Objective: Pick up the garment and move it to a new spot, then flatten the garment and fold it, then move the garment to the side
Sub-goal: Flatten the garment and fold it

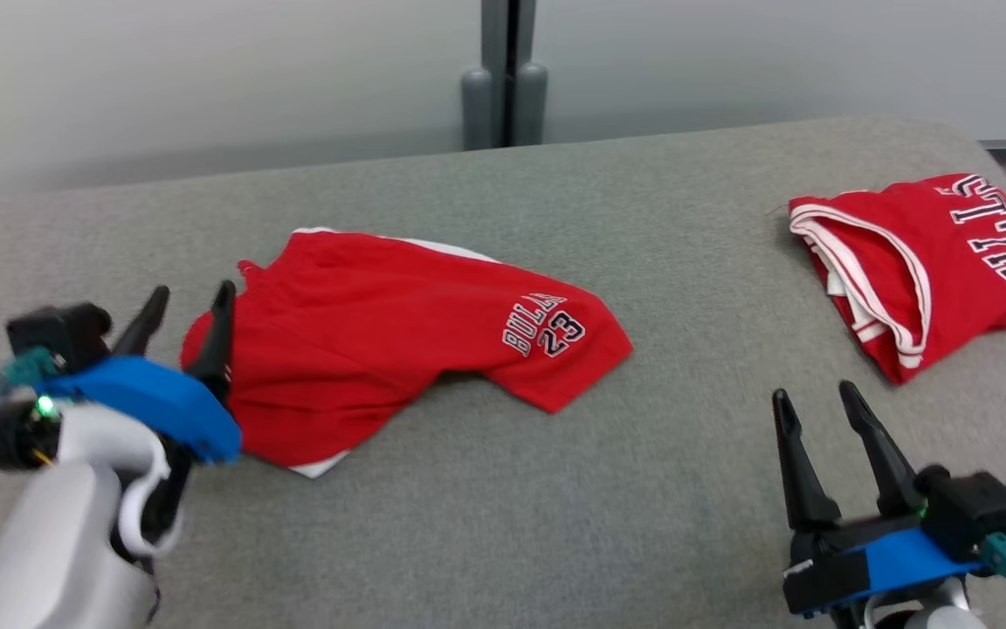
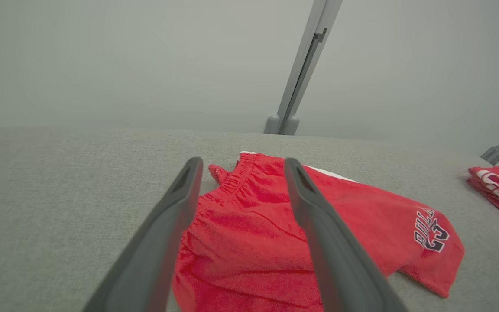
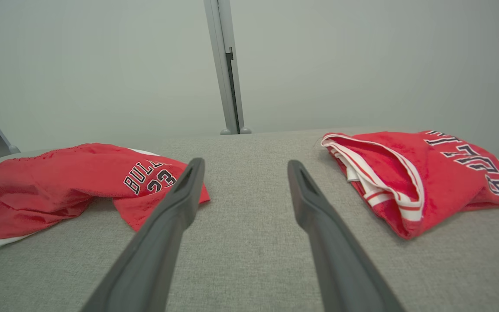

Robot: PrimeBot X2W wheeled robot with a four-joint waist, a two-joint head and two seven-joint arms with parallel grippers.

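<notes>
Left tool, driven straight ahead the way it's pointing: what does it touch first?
Probably the red shorts, near the waistband: the open left tool points right at them. Its height above the cloth is unclear, so it might skim over.

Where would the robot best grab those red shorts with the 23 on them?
Probably the gathered waistband at the left end of the shorts, from above with the left gripper, which hangs open beside it; the bunched elastic makes a ridge to pinch.
</notes>
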